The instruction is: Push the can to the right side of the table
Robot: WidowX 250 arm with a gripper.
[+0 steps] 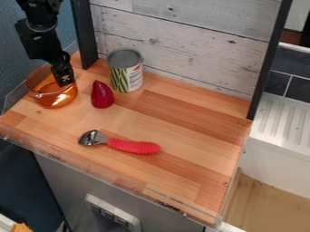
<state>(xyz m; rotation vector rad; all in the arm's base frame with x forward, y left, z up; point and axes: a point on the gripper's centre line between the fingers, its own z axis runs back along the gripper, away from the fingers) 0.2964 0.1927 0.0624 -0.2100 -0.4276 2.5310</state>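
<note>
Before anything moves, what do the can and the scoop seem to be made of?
The can looks like metal, its bare grey lid dull, with a printed label, probably paper. The scoop has a shiny head, likely polished steel, and a ridged red handle, perhaps plastic or rubber.

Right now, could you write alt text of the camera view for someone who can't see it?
A black robot gripper hangs at an amber see-through pot on a wooden table, near a dark red tapered object and an upright can; a red-handled metal scoop lies nearer the camera.
</note>
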